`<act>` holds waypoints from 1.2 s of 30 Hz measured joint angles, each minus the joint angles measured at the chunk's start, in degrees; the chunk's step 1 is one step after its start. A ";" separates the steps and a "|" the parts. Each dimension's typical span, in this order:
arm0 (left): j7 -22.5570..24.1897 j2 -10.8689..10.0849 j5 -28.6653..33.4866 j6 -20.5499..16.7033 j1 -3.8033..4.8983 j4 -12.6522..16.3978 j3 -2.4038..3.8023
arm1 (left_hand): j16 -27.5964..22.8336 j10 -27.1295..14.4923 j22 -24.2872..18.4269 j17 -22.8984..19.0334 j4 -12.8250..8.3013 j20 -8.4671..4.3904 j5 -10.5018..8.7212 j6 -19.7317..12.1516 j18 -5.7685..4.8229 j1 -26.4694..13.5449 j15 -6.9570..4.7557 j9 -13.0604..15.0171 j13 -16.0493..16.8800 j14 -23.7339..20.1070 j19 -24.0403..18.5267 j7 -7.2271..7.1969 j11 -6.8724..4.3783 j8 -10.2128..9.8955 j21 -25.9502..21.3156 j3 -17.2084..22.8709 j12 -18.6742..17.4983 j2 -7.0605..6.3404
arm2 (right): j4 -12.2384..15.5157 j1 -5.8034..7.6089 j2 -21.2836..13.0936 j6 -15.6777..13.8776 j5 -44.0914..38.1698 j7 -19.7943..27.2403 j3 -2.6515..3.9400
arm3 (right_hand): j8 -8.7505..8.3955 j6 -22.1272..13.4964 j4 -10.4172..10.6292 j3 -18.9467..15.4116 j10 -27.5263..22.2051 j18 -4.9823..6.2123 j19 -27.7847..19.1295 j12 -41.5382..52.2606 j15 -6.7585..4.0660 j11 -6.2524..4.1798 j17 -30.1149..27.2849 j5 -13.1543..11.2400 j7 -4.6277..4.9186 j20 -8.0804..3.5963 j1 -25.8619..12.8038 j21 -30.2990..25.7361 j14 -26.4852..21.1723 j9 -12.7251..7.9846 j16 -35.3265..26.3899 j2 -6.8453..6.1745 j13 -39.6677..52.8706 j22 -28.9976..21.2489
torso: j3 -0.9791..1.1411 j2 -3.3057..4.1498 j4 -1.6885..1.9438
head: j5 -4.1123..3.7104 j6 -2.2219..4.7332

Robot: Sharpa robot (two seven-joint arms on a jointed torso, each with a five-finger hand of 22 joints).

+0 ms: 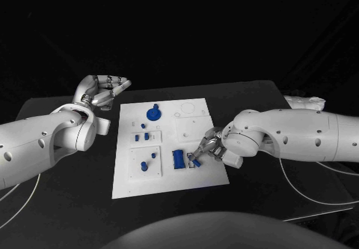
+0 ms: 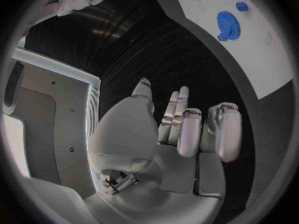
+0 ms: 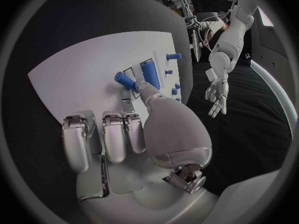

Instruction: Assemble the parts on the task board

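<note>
The white task board [image 1: 168, 181] lies mid-table. My right hand [image 1: 209, 148] hovers over its near right part, and thumb and a finger pinch a short blue peg [image 1: 196, 163]. The right wrist view shows the same peg [image 3: 123, 79] at the fingertips of my right hand [image 3: 137, 134], tilted over the board [image 3: 81, 74]. A larger blue cylinder [image 1: 178, 159] lies just beside it on the board, also visible as the cylinder [image 3: 148, 72]. My left hand [image 1: 103, 89] hangs off the board's far left corner, fingers loosely bent and apart, holding nothing [image 2: 181, 129].
A blue gear [image 1: 154, 113] sits at the board's far end, seen from the left wrist as the gear [image 2: 229, 23]. Several small blue pegs [image 1: 144, 166] stand in the left column's recesses. Black table surrounds the board.
</note>
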 measured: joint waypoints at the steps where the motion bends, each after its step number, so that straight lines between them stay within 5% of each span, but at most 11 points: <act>1: 0.00 0.00 0.00 0.00 0.00 0.00 0.00 | 0.00 0.00 0.00 0.00 0.00 0.00 0.00 0.00 0.00 0.00 0.00 0.00 0.00 0.00 0.00 0.00 0.00 0.00 0.00 0.00 0.00 0.00 | 0.00 0.00 0.01 -0.03 -0.01 -0.04 0.00 | 0.01 0.00 0.18 -0.10 0.00 0.00 0.00 0.00 0.00 0.00 0.00 -0.30 0.00 0.00 -0.46 0.00 0.00 -0.03 0.00 -0.18 0.00 0.00 | 0.02 -0.01 0.00 | 0.00 0.00; 24: -0.05 -0.03 0.00 0.03 0.00 0.08 0.00 | 0.00 0.00 0.00 0.00 0.00 0.00 0.00 0.00 0.00 0.00 0.00 0.00 0.00 0.00 0.00 0.00 0.00 0.00 0.00 0.00 0.00 0.00 | -0.04 -0.03 0.36 -1.20 -0.28 -0.99 -0.04 | 0.22 1.84 3.04 -0.99 0.00 0.00 0.00 0.00 0.00 0.00 0.04 -4.01 -0.75 0.42 -2.42 0.00 0.00 -0.57 0.00 1.33 0.00 -0.01 | -0.01 -0.01 0.03 | -0.04 0.00; 36: -0.07 -0.02 0.00 0.05 0.00 0.04 0.00 | 0.00 0.00 0.00 0.04 0.00 0.00 0.00 0.00 0.00 0.00 0.00 0.00 0.00 0.00 0.00 0.00 0.00 0.00 0.00 0.00 0.00 0.00 | -0.08 -0.02 0.49 -1.24 -0.94 -1.50 -0.02 | 0.23 2.23 4.92 -3.04 0.00 0.00 0.00 0.00 0.00 -0.01 0.03 -4.21 -0.76 0.42 -5.29 0.00 0.00 -1.04 0.00 -1.04 0.00 0.04 | 0.01 -0.02 0.03 | 0.08 0.00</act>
